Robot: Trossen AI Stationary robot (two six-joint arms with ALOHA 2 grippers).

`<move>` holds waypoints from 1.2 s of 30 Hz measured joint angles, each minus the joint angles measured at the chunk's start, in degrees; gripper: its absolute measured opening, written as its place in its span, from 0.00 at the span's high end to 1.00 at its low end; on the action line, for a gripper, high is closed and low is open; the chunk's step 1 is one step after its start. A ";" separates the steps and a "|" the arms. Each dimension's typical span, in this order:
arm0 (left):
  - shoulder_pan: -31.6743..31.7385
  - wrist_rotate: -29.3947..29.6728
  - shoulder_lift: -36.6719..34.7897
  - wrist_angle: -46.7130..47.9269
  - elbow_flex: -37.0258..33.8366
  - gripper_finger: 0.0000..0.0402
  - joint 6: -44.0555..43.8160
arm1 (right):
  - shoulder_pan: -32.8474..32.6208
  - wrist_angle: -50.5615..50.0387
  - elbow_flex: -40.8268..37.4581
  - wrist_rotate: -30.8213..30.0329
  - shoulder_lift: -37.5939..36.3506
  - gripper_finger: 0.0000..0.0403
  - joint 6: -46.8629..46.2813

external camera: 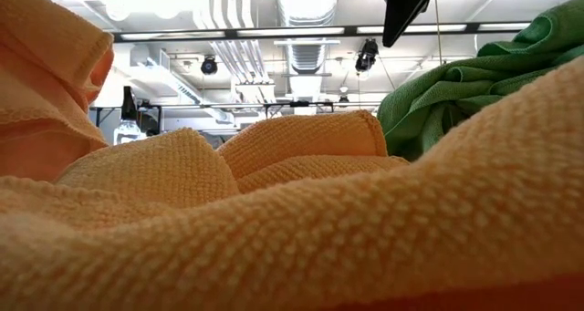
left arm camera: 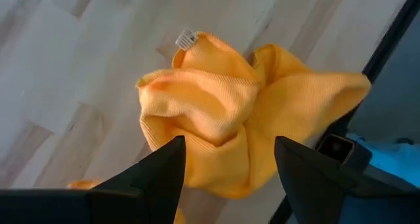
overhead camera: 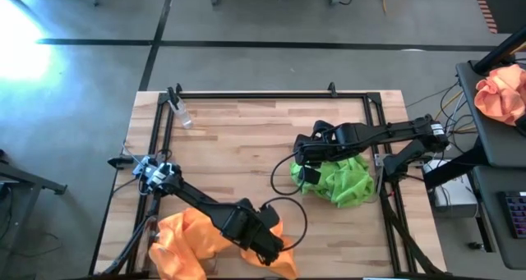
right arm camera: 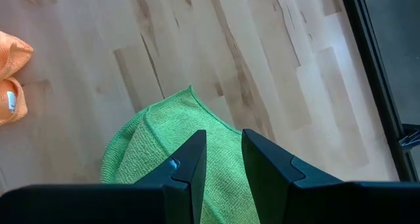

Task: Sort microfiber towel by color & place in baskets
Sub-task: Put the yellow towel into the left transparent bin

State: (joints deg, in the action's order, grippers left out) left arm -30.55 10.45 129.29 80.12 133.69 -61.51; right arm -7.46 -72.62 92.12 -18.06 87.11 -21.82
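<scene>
High view: left gripper [overhead camera: 275,249] sits low at the near edge of the bench [overhead camera: 246,140], over the orange towels [overhead camera: 185,235]. Right gripper [overhead camera: 306,167] is at the right side over the green towels [overhead camera: 345,180]. The colours are already in two separate heaps. I can't make out either basket from up here, so I'd judge we're mid-sort, at a pick step. A small clear object [overhead camera: 182,116] lies at the far left corner, well clear of both heaps. A paler peach cloth [overhead camera: 501,91] lies off the bench on a side table, not part of this.

Low view: lens is nearly buried in orange towel [external camera: 274,247], with green towel [external camera: 456,92] behind on the right. One dark arm hangs in from above. No basket visible here either.

Left wrist view: fingers [left arm camera: 167,168] part open, nothing between them, with a bunched orange towel [left arm camera: 216,112] straight ahead on the wood. The next move needs a straight descent and a pinch on a raised fold.

Right wrist view: fingers [right arm camera: 193,158] nearly together with a narrow gap, just over green towel [right arm camera: 157,145]. Can't tell if they pinch any cloth. An orange corner [right arm camera: 13,79] lies off to one side.

Risk: grabbing two layers at once, since the towels are bunched.
</scene>
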 joint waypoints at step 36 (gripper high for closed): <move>0.46 -1.98 0.33 -25.23 -21.16 0.46 13.06 | 0.00 0.04 0.00 0.02 0.00 0.77 -0.22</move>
State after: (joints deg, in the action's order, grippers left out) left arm -30.09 8.47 129.62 54.89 112.53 -48.45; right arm -7.46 -72.58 92.12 -18.04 87.11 -22.04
